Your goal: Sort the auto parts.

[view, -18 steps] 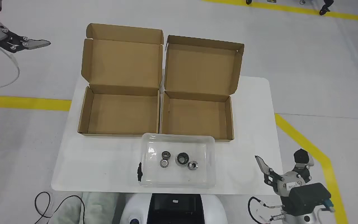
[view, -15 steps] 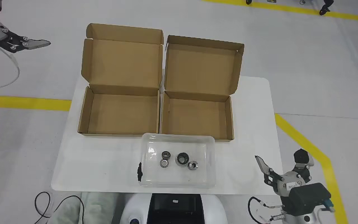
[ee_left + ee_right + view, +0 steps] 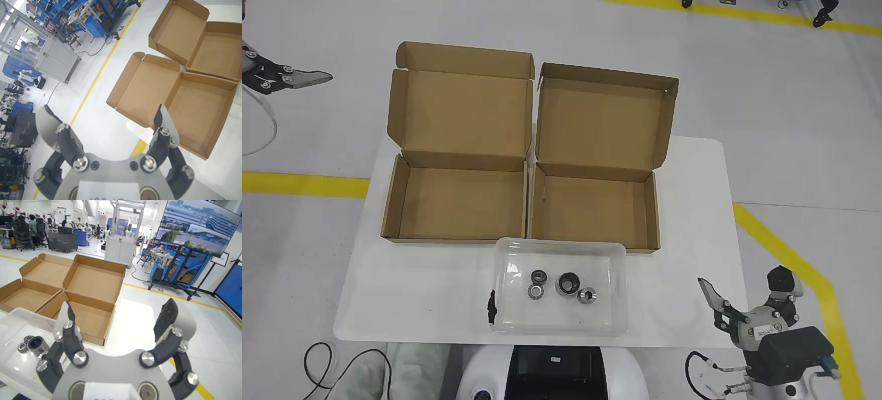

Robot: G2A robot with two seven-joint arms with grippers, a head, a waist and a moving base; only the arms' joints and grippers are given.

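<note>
While the left tool [image 3: 103,109] and right tool [image 3: 117,305] gape apart, bearings [image 3: 563,285] lie in the tray [image 3: 608,314].

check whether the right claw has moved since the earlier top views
No. The right claw sits in the same spot off the white table's right edge, level with the clear tray, exactly as before.

Two open boxes stand side by side on the far part of the table [image 3: 692,200], the left box [image 3: 457,203] against the right box [image 3: 592,210]. Just near of them lies a tray [image 3: 608,308], with four bearings [image 3: 566,284] clustered in its middle.
</note>
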